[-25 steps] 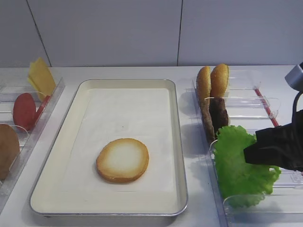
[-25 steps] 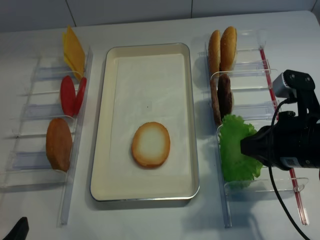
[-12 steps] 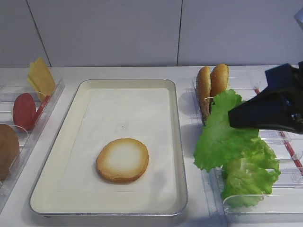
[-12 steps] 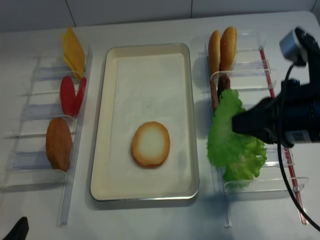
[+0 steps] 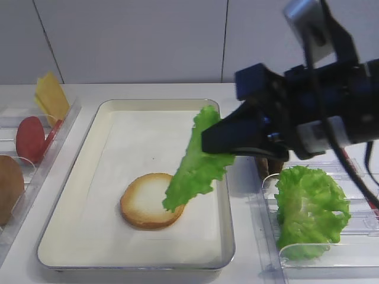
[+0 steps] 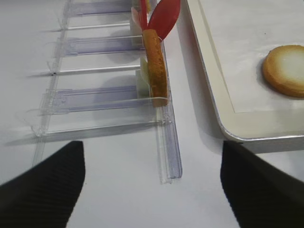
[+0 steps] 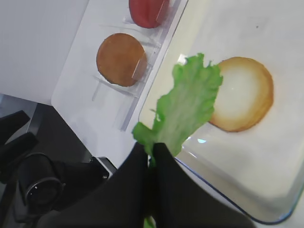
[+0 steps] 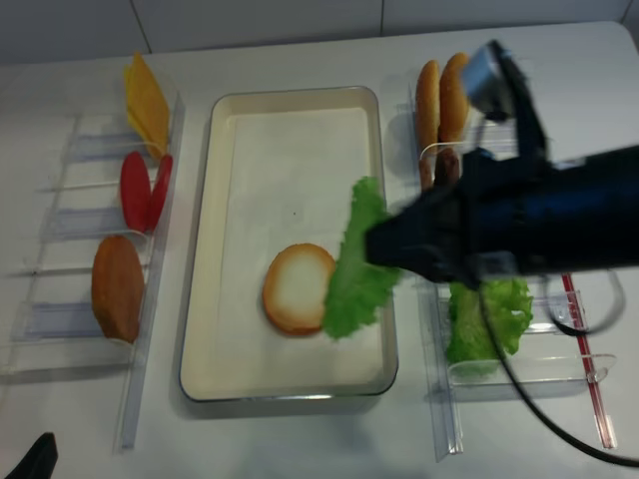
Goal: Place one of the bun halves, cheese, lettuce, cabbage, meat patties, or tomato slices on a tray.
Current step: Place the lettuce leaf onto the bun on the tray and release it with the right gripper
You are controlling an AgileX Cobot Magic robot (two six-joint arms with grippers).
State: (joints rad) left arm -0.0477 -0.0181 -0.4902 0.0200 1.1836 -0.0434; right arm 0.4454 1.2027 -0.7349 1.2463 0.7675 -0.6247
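Note:
My right gripper is shut on the stem end of the lettuce. The bright green ruffled leaf hangs down over the tray, its lower tip above the right edge of a bun half that lies cut face up on the paper. In the right wrist view the lettuce sticks out from between the pressed-together fingers, partly covering the bun half. My left gripper is open and empty, low over the table beside the left rack and the tray corner.
A bigger lettuce bunch stands in the right rack, with upright bun halves behind my arm. The left rack holds cheese, tomato slices and a brown patty. The clear rack rail runs between my left fingers.
My right gripper has pulled one lettuce leaf up out of the right rack and carried it left over the tray, above the bun half. The bunch stays in the rack.

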